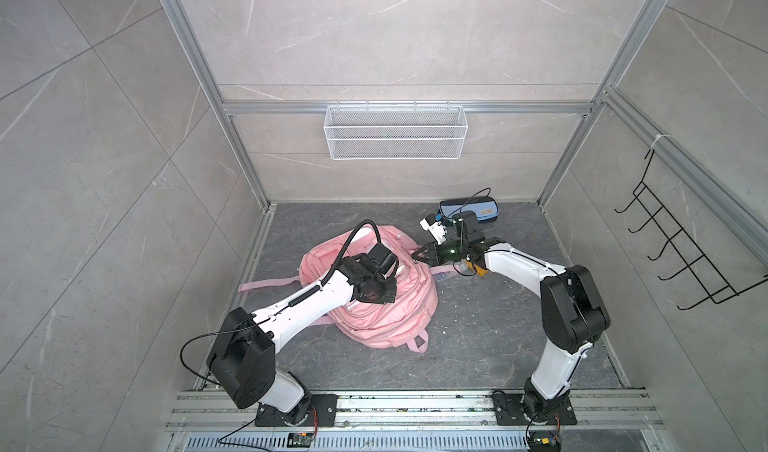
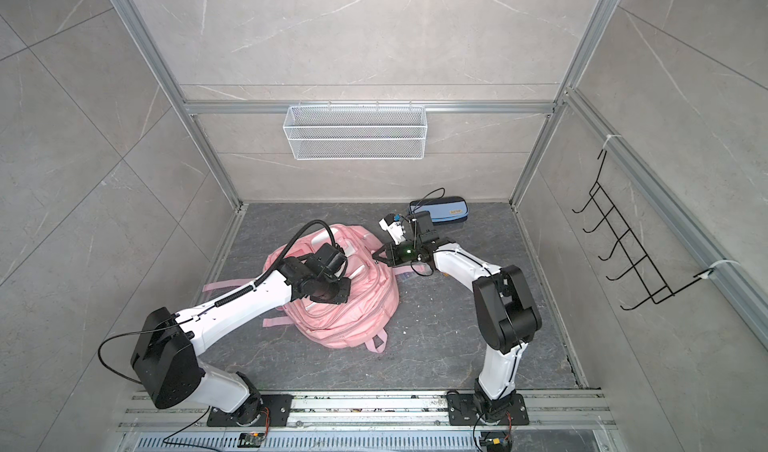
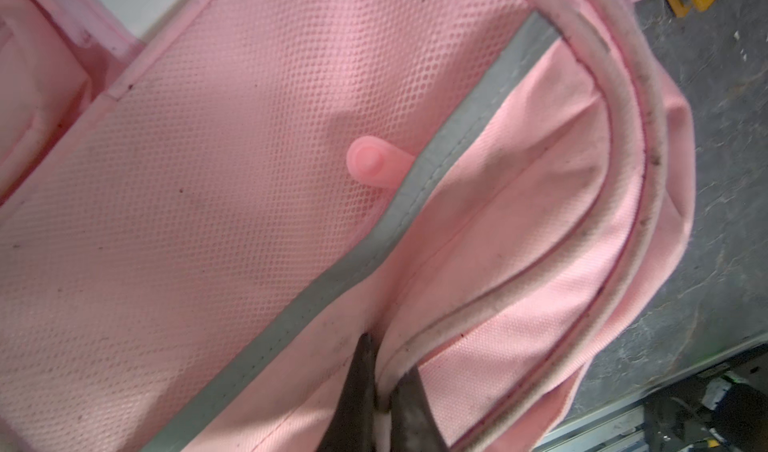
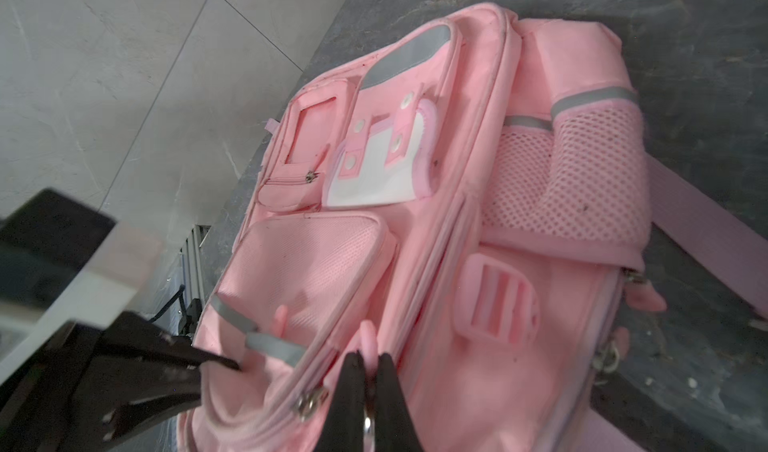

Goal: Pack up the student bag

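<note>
White shells w/ black joints on left arm [image 1: 299, 308] & right arm [image 1: 519, 262]; big boxy black blocks [image 1: 243, 358] at elbows; black coiled cable [image 1: 305, 297] along left forearm, thick black hose [image 1: 365, 222] over its wrist; thin black wire [image 1: 182, 354] looped by left elbow; black camera boxes [image 1: 382, 256] on wrists; small green light [image 1: 454, 251] & yellow bit [image 1: 478, 269] nr right wrist; flat black base plates [image 1: 326, 408], red wires [image 1: 316, 424] beside; black tapered fingers [image 4: 349, 387] on right gripper [image 4: 370, 362], same on left gripper [image 3: 388, 354]

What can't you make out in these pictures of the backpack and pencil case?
Backpack, inside: no view looks in.
Pencil case, one end: both top views, right arm covers it.
Pencil case label: too small to read.
Left gripper, pinched part: left wrist view, bottom edge cuts it off.
</note>
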`<state>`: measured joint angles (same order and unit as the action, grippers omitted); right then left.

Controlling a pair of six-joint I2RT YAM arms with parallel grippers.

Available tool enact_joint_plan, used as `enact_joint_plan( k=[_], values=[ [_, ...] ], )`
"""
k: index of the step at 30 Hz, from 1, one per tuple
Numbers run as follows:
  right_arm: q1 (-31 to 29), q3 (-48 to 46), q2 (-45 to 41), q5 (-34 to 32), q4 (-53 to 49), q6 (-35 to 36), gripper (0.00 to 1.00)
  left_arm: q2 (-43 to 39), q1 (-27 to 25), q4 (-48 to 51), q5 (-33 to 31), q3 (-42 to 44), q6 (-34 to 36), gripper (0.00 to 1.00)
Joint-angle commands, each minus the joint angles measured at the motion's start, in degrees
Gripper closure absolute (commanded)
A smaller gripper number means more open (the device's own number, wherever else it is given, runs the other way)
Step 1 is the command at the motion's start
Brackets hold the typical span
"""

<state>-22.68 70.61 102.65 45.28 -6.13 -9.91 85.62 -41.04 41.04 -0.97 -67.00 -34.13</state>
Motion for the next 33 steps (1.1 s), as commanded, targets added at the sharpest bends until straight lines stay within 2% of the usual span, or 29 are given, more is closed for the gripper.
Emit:
enact_joint_plan(
  k=[1,9,16,20,29,33],
  values=[
    [-0.4,-3.2,-6.4,5.6,1.4,-2.2,1.0,-1.1,4.2,-0.3,-4.3,-5.2,-8.8,1.0],
    [-2.3,-9.3,-16.6,3.5,3.4,-5.9,1.0,2.6,7.3,2.9,0.9,-14.7,-13.3,1.0],
    [-9.6,-7.2,-20.0,-5.4,-0.7,-2.5,1.0,7.1,7.8,4.1,6.0,-25.6,-18.0,1.0],
    [-13.1,-7.4,-21.6,-9.9,0.6,-2.7,1.0,8.2,8.7,9.2,6.3,-32.3,-20.6,1.0],
    [-20.8,-7.2,-22.9,-13.9,1.0,-1.1,1.0,7.2,12.3,1.7,10.6,-33.1,-35.7,1.0],
    [-25.7,-6.9,-21.7,-16.1,0.0,1.4,1.0,8.9,12.6,0.7,11.0,-36.5,-38.9,1.0]
  ],
)
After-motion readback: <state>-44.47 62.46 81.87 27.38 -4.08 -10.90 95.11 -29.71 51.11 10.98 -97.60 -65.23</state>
